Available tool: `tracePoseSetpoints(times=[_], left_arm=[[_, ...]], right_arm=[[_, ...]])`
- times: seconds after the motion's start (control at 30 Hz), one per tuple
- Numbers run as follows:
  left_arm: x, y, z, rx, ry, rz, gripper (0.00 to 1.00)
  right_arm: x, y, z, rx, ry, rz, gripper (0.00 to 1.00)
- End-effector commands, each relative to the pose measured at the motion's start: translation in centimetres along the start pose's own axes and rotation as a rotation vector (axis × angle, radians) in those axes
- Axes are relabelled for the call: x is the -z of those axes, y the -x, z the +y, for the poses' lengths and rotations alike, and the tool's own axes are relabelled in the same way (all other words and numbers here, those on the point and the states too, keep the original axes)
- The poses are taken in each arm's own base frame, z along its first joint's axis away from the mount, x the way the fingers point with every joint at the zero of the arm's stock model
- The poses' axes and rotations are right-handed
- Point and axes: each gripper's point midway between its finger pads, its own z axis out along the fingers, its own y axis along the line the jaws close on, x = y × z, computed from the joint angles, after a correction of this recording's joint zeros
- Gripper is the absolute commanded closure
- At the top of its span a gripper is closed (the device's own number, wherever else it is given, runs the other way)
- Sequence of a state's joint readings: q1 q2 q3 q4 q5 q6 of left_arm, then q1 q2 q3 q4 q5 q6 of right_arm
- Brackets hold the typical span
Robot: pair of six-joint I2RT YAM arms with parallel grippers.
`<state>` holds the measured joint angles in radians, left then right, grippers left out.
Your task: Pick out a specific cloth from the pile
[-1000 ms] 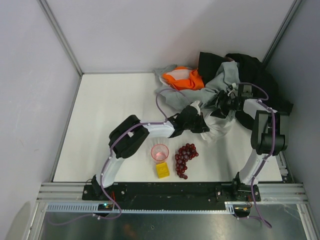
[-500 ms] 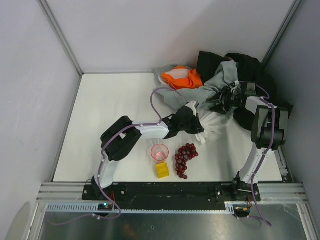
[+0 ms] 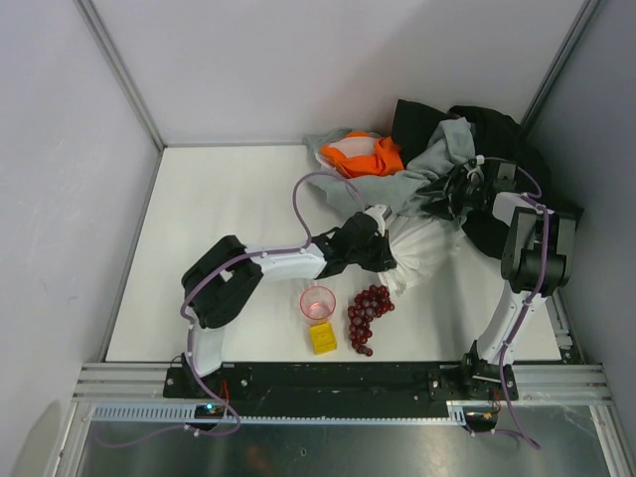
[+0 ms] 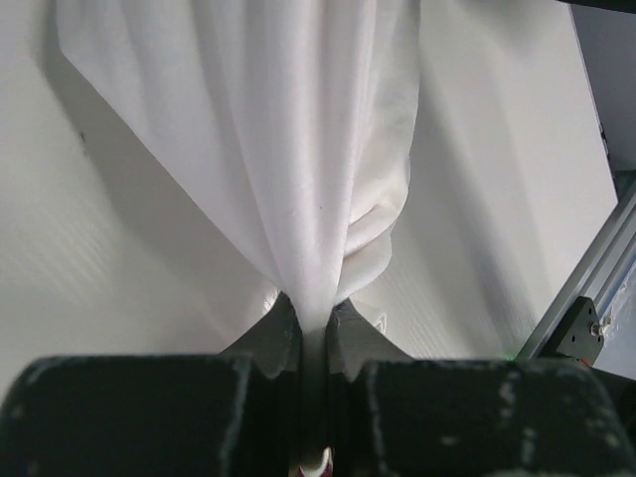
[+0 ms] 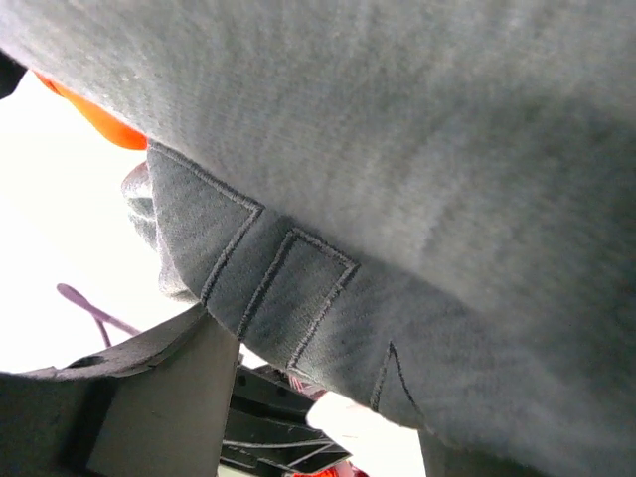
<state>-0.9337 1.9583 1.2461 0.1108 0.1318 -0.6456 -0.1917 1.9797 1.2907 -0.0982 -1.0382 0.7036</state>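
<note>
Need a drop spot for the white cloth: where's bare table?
Largest bare patch: the table's left half, between the left wall and the left arm. Smaller one between the grapes and the right arm's base. Crowded: the pile in the far-right corner, and the pink cup, yellow block and grapes near centre front.

Looking like a robotics lab test cell rather than a home or shop. Being closed in by plain pale grey panel walls (image 3: 328, 60) meeting slim silver metal corner posts (image 3: 119, 72). Showing a flat white tabletop (image 3: 219, 219) fronted by a ribbed silver aluminium rail (image 3: 338, 379), with a white-and-black left robot arm (image 3: 268, 263) and a matching right robot arm (image 3: 527, 258) bolted there, thin purple cables (image 3: 303, 194) looping along them. Holding unrelated practice props: a pile of soft black, grey, bright orange and white garments (image 3: 437, 159), a translucent pink plastic cup (image 3: 318, 302), a small yellow block (image 3: 323, 339), a bunch of dark red grapes (image 3: 368, 313).
</note>
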Motion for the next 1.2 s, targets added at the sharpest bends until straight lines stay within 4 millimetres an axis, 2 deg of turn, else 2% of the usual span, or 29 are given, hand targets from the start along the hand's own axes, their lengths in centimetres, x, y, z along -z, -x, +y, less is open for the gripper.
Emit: tracePoseSetpoints(times=[0.0, 0.27, 0.57, 0.9, 1.17], left_arm=[[3.5, 3.0, -2.7, -0.087, -0.043, -0.077, 0.99], [8.6, 7.5, -5.1, -0.150, -0.105, -0.193, 0.99], [15.9, 13.1, -6.5, -0.188, -0.169, -0.363, 0.99], [27.1, 20.5, -6.5, -0.228, -0.217, -0.585, 0.99], [35.9, 25.1, -5.0, -0.227, -0.148, -0.775, 0.99]], right_arm=[[0.1, 2.4, -0.1, 0.061, -0.031, -0.069, 0.34], [1.7, 2.5, -3.0, 0.017, -0.145, -0.092, 0.34], [3.2, 2.6, -3.5, 0.022, -0.197, -0.113, 0.34], [4.6, 2.6, -3.0, 0.032, -0.217, -0.130, 0.33], [5.1, 2.3, -2.5, 0.039, -0.224, -0.133, 0.33]])
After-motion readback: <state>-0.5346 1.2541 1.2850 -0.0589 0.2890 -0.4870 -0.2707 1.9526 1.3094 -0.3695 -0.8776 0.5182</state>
